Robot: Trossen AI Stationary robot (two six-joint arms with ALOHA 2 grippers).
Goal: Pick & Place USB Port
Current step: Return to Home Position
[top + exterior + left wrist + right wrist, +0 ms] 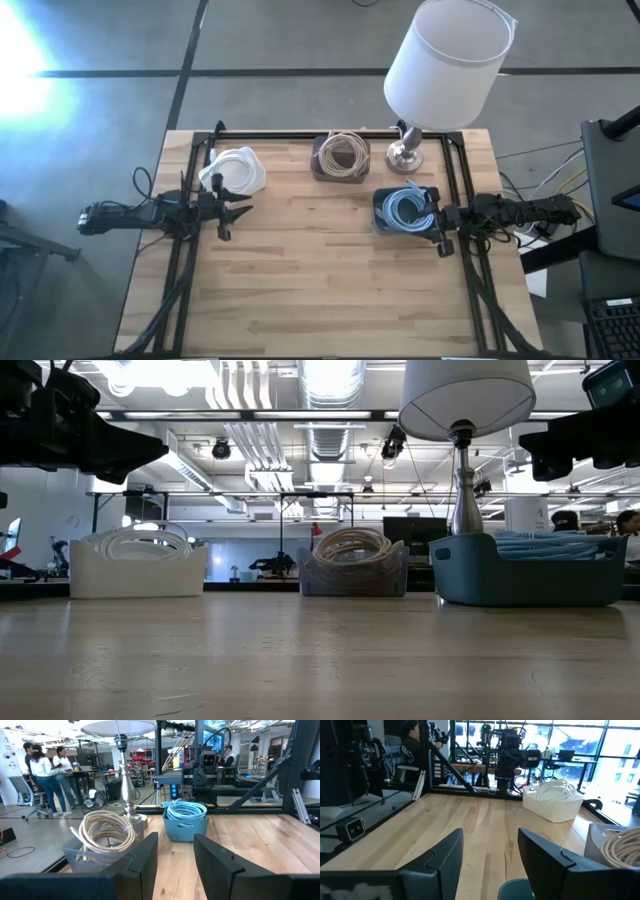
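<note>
Three bins of coiled cables stand on the wooden table. A white bin (236, 170) holds white cable, a grey bin (340, 157) holds beige cable, and a blue bin (405, 210) holds light blue cable. My left gripper (236, 210) is open, raised above the table near the white bin, on the side toward the near edge. My right gripper (437, 232) is open and hovers by the blue bin's right near corner. In the left wrist view the grey bin (102, 851) and the blue bin (186, 822) lie ahead of the open fingers (145, 860).
A lamp with a white shade (448, 55) and metal base (405, 155) stands at the far edge between the grey and blue bins. A black frame (330, 134) runs along the table's far side. Bare wood (320, 270) fills the middle and near part. People (47, 775) stand in the room beyond.
</note>
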